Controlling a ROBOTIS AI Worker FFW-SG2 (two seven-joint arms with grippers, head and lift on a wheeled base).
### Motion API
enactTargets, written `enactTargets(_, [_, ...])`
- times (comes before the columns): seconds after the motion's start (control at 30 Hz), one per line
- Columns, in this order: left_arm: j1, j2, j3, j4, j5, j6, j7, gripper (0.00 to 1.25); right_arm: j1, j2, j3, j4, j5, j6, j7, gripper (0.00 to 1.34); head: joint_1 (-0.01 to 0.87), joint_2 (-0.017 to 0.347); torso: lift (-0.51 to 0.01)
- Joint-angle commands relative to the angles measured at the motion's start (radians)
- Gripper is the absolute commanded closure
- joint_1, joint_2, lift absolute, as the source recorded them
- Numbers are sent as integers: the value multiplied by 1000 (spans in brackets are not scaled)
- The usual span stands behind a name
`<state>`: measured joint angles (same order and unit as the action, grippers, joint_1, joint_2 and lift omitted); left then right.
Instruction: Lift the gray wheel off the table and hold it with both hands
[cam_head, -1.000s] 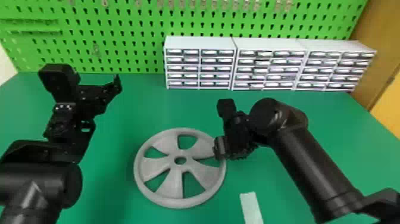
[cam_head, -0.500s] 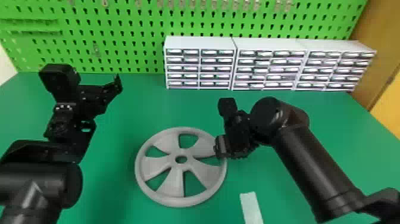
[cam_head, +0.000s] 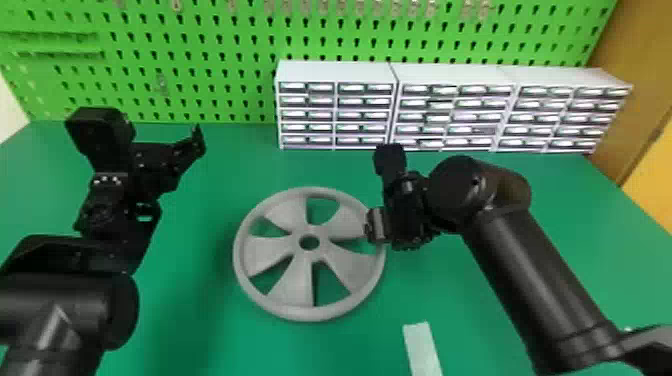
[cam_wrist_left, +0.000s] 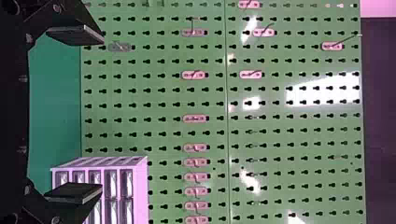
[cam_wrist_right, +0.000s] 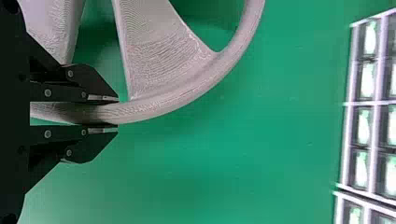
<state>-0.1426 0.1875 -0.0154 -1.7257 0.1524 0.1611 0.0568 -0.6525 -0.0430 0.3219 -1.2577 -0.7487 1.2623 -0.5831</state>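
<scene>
So from where I'm standing, the gray wheel (cam_head: 310, 312) is pretty much mid-frame in the head view, a bit below center, over the green table (cam_head: 565, 220). Honestly can't tell if its underside is touching the tabletop.

The right gripper (cam_head: 375, 227) has it pinched by the rim, over on the wheel's right side in that view, slightly higher than the hub. Right wrist view makes the grip way clearer: the flat black fingers (cam_wrist_right: 102, 99) are closed with the rim between them, one on the spoke side, one on the outer side. The hub and the rest of the rim are free of it.

The left gripper (cam_head: 195, 145) is a different story, up in the left part of the head view, well apart from the wheel and holding nothing. Its own wrist view has the two fingers (cam_wrist_left: 77, 35) spread wide, facing the green pegboard (cam_wrist_left: 280, 135). So it's a one-handed hold, right side only.

Other stuff around: white drawer cabinets (cam_head: 335, 72) along the back, upper middle to upper right, plus a pale strip (cam_head: 421, 345) near the bottom edge, right of center.
</scene>
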Motion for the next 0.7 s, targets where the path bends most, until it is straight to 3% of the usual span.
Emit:
enactTargets(0.0, [0, 1, 0, -2, 3, 2, 0, 168, 21, 0, -7, -58, 57, -26, 28, 1096, 711, 15, -98])
enactTargets(0.17, [2, 1, 0, -5, 3, 5, 2, 168, 56, 6, -29, -132, 166, -78, 111, 1096, 711, 15, -98])
enactTargets(0.67, [6, 0, 3, -11, 3, 11, 6, 168, 151, 15, -44, -327, 402, -273, 198, 1096, 711, 15, -98])
